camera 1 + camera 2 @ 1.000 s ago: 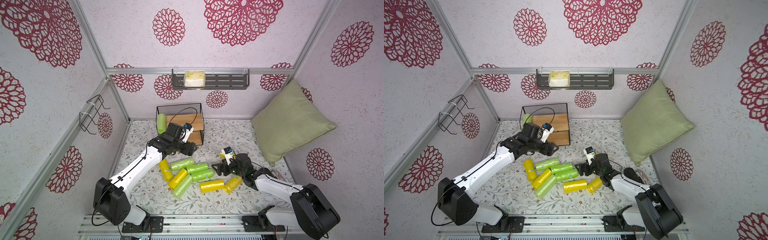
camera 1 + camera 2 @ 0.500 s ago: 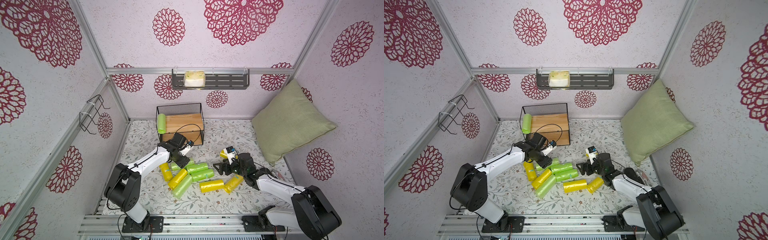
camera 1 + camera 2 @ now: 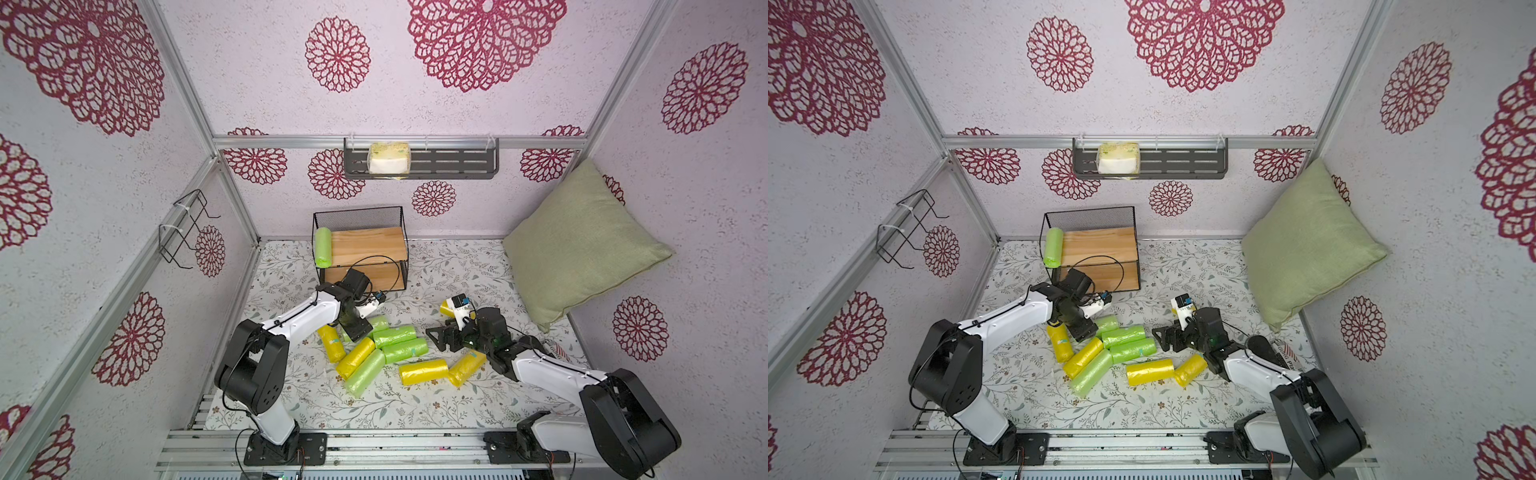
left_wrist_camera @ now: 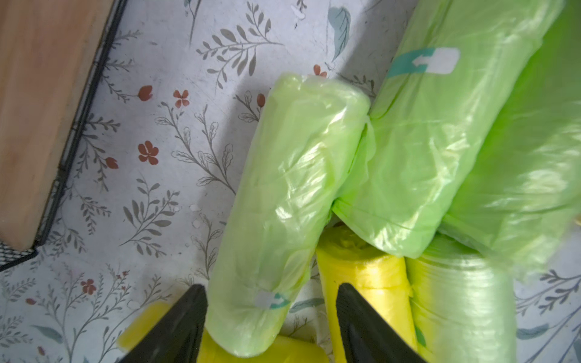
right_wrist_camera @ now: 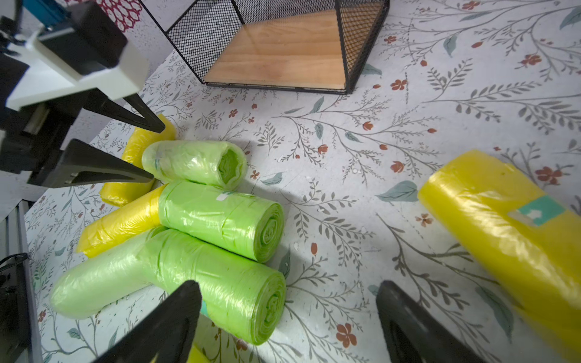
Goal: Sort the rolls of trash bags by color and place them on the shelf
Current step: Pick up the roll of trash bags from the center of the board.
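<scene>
Nine rolls of trash bags (image 3: 405, 350) lie on the table (image 3: 436, 270), and a tenth sits on the shelf (image 3: 370, 247). At centre left in both top views, the left arm (image 3: 299, 320) has swung down onto the left edge of the pile; a second ago it stood in front of the shelf. The left gripper (image 4: 270, 287) now straddles one end of a light green roll (image 4: 283, 188). In the left wrist view one finger touches the roll's side and the other stands just clear, so the claw is released, not yet clenched.

At upper centre, the lone green roll (image 3: 323, 247) lies along the left end of the shelf's top board, unmoved. At lower centre, four green and two yellow rolls cluster together. Two more yellow ones touch end to end just to their right, placed as before.

At centre right, the right gripper (image 5: 289, 284) has hardly shifted. It hovers low with its fingers spread wide, released and grasping nothing, facing the green rolls' ends. A yellow roll (image 5: 490, 220) lies just beside it. At far right a green cushion (image 3: 582, 249) leans on the wall.
</scene>
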